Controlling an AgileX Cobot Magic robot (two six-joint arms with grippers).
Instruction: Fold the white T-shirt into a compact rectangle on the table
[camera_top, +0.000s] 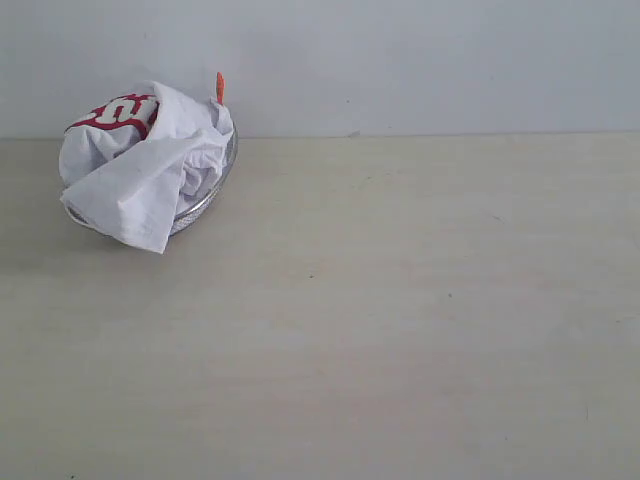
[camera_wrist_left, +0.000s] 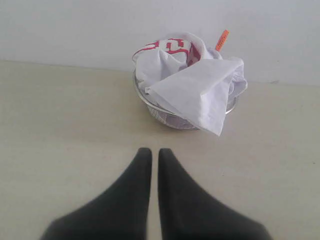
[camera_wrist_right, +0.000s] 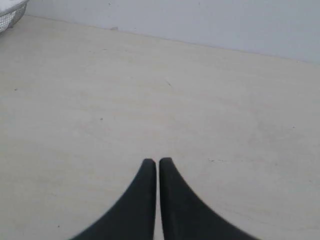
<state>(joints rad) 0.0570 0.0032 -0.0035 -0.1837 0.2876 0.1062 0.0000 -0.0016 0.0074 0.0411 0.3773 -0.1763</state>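
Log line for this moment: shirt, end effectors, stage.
shirt: white T-shirt crumpled in wire basket | left end effector: shut, empty | right end effector: shut, empty | stage: folding not started

**Soft Cloth, Wire Mesh, Matt Counter**

The white T-shirt (camera_top: 140, 185) is soft, matt cloth, creased and crumpled. The red lettering (camera_top: 120, 110) is printed flat on it, and a small orange piece sticks up at the basket's rim. The basket (camera_top: 195, 212) is fine wire-mesh metal with a shiny rim. The counter (camera_top: 400, 320) looks smooth, matt and faintly speckled. The left hand (camera_wrist_left: 154, 152) and right hand (camera_wrist_right: 157, 162) are black, smooth and matt, plastic-looking.
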